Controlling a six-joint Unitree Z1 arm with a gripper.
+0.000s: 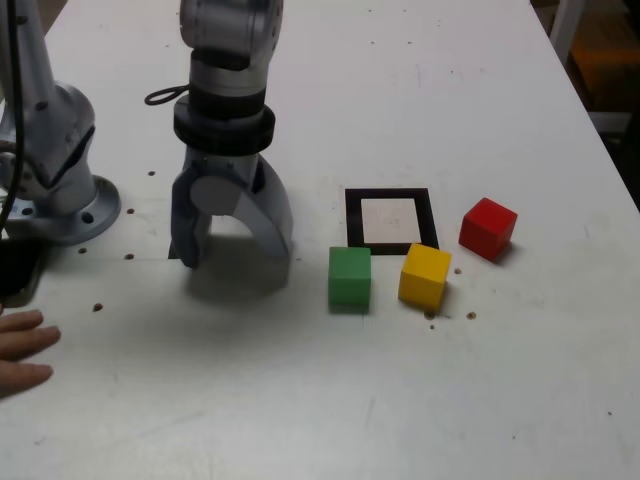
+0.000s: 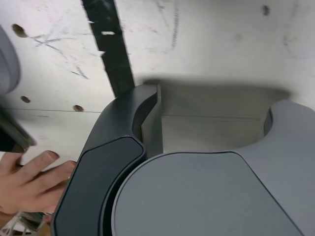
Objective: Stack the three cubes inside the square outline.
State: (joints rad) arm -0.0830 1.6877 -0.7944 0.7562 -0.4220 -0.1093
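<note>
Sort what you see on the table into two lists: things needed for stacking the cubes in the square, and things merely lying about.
Needed: green cube, yellow cube, red cube, square outline, open claw.

Lying about: black tape strip, a person's hand, arm base, small dark specks.

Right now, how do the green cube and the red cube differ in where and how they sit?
The small green cube sits square-on below the black tape square outline's lower-left corner in the exterior view; the small red cube sits turned at an angle off the outline's right side. Green is nearer the open hand; red is farthest. Both look equal-sized, resting on the table outside the outline.
</note>
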